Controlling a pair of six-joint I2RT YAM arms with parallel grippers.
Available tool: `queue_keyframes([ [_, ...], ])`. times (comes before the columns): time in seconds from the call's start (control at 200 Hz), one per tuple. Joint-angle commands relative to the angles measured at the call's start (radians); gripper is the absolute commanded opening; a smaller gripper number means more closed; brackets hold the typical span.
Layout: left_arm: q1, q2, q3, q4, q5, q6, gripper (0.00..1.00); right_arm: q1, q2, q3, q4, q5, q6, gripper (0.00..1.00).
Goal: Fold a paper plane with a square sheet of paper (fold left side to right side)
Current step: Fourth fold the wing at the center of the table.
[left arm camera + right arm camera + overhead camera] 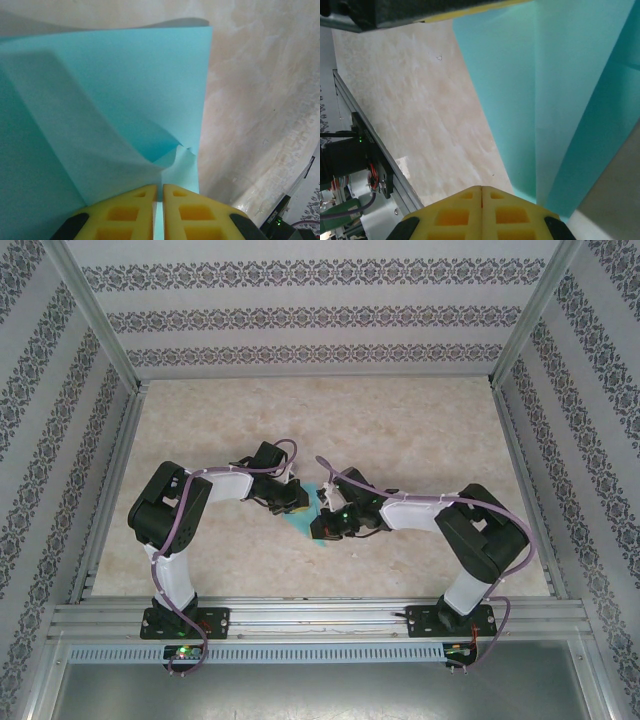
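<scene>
Both arms elbows out, wrists close; left gripper (158, 187) part open, right gripper (481, 189) closed.

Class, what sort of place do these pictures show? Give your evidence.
Probably a robot test booth, not a home: an aluminium frame rail, patterned wall panels on three sides, and a marble-look tabletop.

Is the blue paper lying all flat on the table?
No, in the left wrist view a flap of the square sheet of paper curls up over the rest.
</scene>
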Motion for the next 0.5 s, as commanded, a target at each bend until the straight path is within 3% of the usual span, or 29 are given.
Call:
queue_keyframes([
  [0.0,-0.004,0.044,-0.033,-0.037,-0.047,0.022,0.13,0.008,0.02,-0.025,0.033,-0.002,0.015,0.07],
  [0.495,-0.005,0.044,-0.029,-0.042,-0.047,0.026,0.13,0.017,0.068,-0.059,0.08,-0.002,0.041,0.07],
])
